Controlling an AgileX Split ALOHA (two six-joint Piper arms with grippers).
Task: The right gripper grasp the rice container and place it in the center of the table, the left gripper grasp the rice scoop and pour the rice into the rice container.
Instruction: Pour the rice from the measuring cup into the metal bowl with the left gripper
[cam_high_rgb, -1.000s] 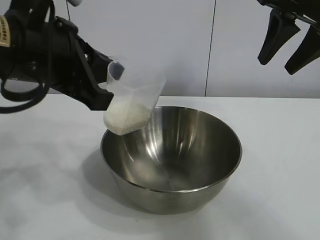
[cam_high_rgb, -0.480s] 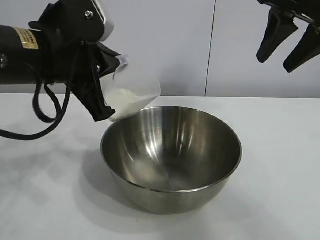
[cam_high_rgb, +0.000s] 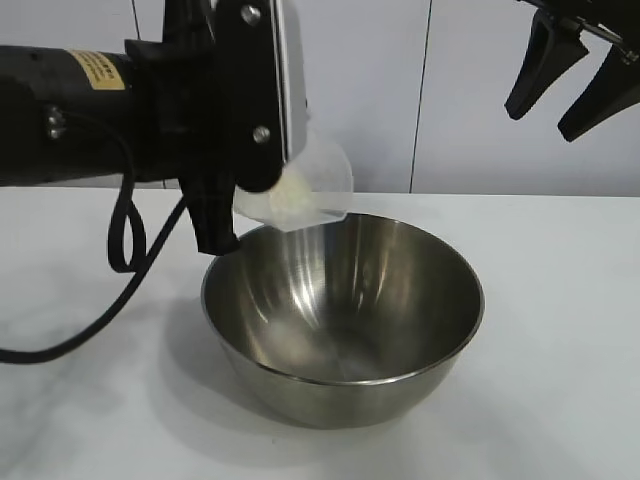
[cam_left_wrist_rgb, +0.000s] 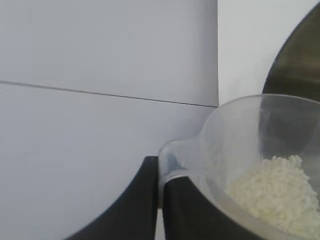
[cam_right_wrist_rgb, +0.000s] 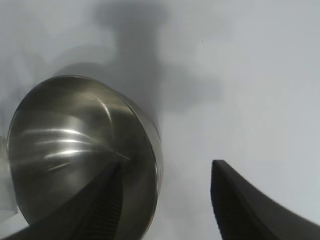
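A: Where is the rice container (cam_high_rgb: 343, 315)?
B: Middle of white surface (cam_high_rgb: 560, 330), grey wall behind. Left pincer (cam_high_rgb: 262, 190) above its rim, pinching tilted rice scoop (cam_high_rgb: 300, 190) w/ rice (cam_left_wrist_rgb: 272, 192) inside.
A: Right pincer (cam_high_rgb: 565, 85)?
B: Raised well apart, fingers spread.

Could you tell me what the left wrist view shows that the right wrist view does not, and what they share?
Only the left wrist view shows the rice heaped inside the clear scoop, with the left gripper shut on the scoop's handle. Only the right wrist view shows most of the mouth of the steel bowl, with no rice visible inside, its shadow on the table, and the open fingers of the right gripper, which hangs above. Both views share the bowl, though the left wrist view catches only a dark edge of it, and the white table.
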